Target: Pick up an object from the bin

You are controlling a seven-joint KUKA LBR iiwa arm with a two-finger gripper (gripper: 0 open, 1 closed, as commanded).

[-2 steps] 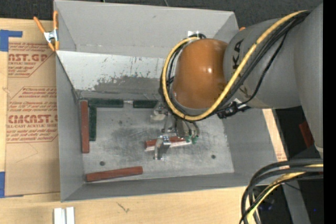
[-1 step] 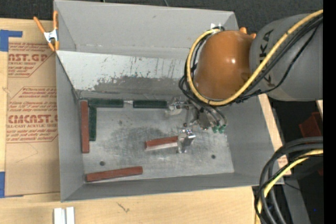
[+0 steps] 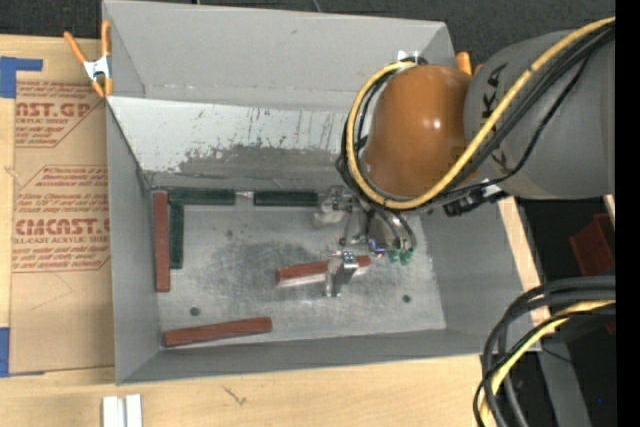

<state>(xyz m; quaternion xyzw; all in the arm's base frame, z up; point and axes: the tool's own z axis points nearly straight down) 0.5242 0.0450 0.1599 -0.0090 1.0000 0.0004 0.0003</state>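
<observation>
Arm in from right, wrist bent down; fingers (image 3: 338,277) clamped on red-brown stick (image 3: 303,273), middle of bin (image 3: 225,290)

Red print on the cardboard (image 3: 50,175) reads "CAST.GP" and "CAST ACRYLIC SHEET". The arm (image 3: 560,115) bears black letters, partly hidden by a cable.

Three red bars (image 3: 160,240), three green bars (image 3: 177,235)

A long red-brown bar (image 3: 160,241) has a dark green bar (image 3: 177,235) just right of it. Two more green bars (image 3: 205,199) (image 3: 285,199) run rightward from its top end, and another red-brown bar (image 3: 217,331) lies below it.
</observation>
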